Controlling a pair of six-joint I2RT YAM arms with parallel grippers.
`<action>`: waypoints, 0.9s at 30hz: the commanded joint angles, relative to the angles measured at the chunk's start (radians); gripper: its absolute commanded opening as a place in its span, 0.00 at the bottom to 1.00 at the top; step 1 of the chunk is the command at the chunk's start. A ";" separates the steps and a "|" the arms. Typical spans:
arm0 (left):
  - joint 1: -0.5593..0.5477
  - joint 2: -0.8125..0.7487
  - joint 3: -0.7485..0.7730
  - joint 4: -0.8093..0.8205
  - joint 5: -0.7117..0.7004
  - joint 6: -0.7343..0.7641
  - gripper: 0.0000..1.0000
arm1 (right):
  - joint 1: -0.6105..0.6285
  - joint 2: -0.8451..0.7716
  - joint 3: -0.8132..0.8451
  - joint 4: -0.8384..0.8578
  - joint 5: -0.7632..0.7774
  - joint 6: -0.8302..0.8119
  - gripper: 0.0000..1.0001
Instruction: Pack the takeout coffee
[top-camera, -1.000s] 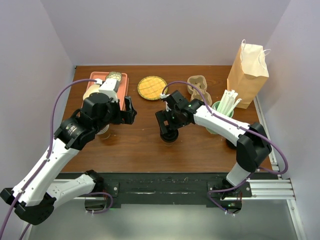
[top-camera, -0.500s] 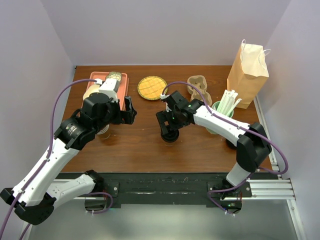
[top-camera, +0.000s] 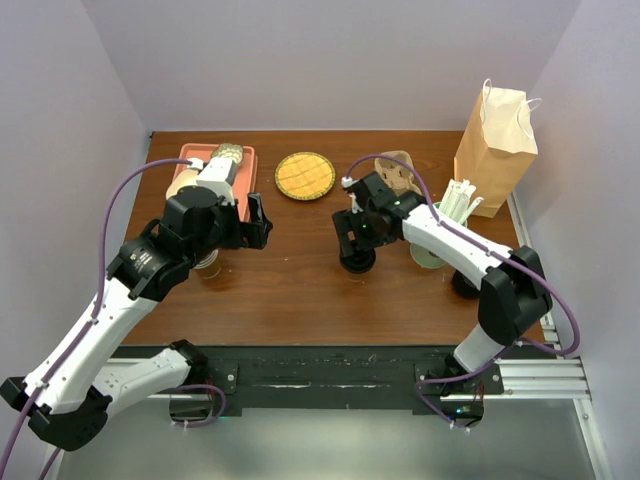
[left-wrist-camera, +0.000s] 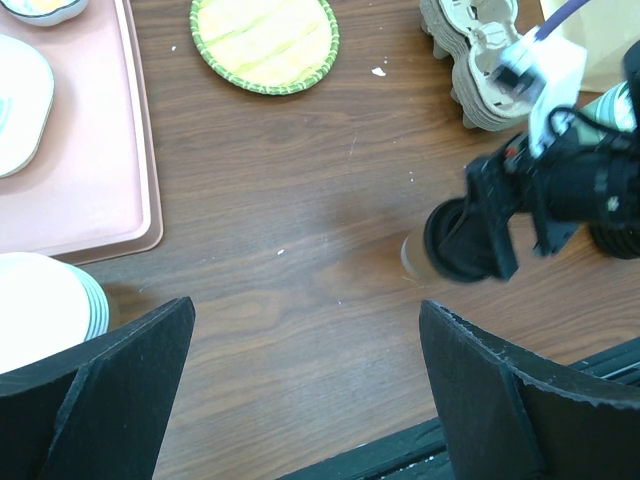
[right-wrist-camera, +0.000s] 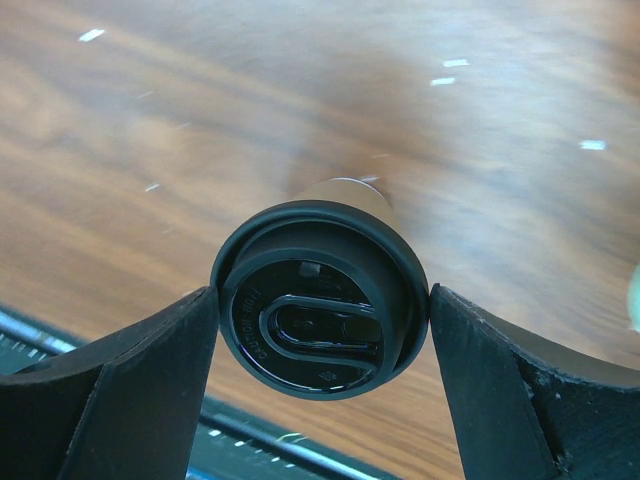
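The right claw (right-wrist-camera: 322, 300) hugs the black lid (right-wrist-camera: 320, 315) of the coffee cup (left-wrist-camera: 412, 258), around the middle of the table (top-camera: 280, 290), so it should move the cup gently to the right and let go without tipping it.

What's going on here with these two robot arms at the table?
The right gripper has a finger against each side of the black lid of the takeout coffee, near the middle of the wooden table. Whether the cup is lifted is hard to tell. The left gripper hangs wide open over the table, holding nothing. The brown paper bag stands upright at the far right, and the cardboard cup carrier lies beyond the cup, so nothing is packed yet.
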 joint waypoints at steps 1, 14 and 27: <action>-0.001 -0.021 0.031 -0.006 -0.021 -0.009 1.00 | -0.084 -0.031 -0.023 -0.023 0.067 -0.078 0.85; -0.001 0.001 0.057 -0.019 -0.024 -0.007 1.00 | -0.220 -0.015 0.045 0.004 0.021 -0.097 0.97; -0.001 -0.001 0.070 -0.015 -0.044 0.013 1.00 | -0.221 0.010 0.290 -0.152 0.130 -0.074 0.99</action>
